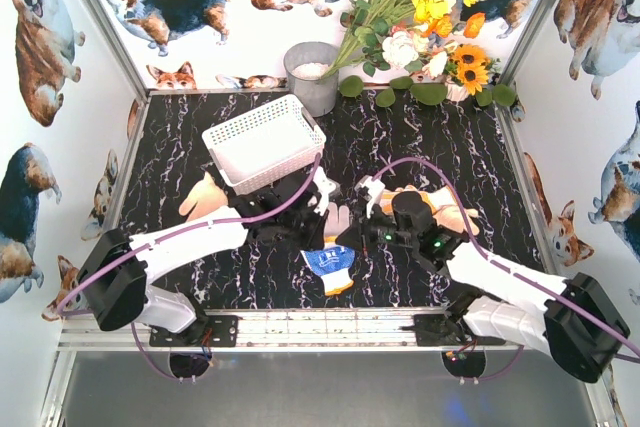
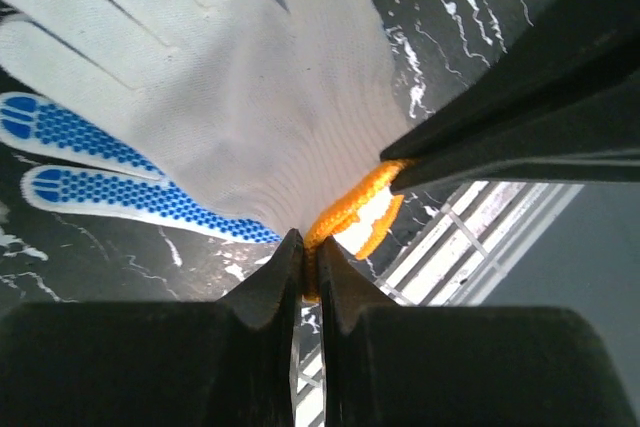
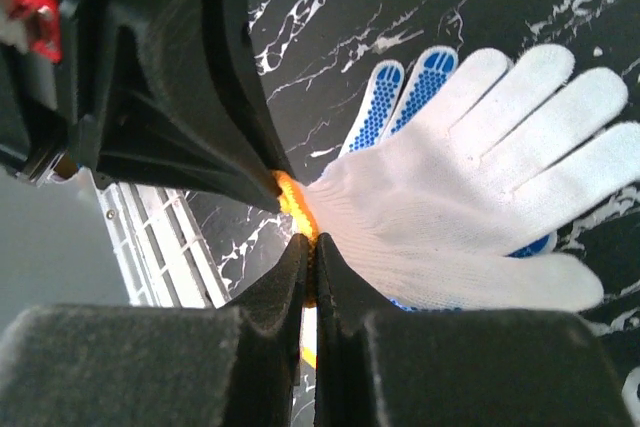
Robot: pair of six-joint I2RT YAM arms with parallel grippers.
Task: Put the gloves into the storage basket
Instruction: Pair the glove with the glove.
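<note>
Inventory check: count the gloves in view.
4 gloves: one left of the basket, one blue-dotted near the front edge, one pinched by both grippers, one under the right arm. Others may be hidden.

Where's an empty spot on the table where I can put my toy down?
The biggest bare patch is the far right of the table, between the flowers and the right arm. A smaller strip lies left of the storage basket. The middle is crowded: the left claw and right claw both pinch the white glove there, with other gloves around.
</note>
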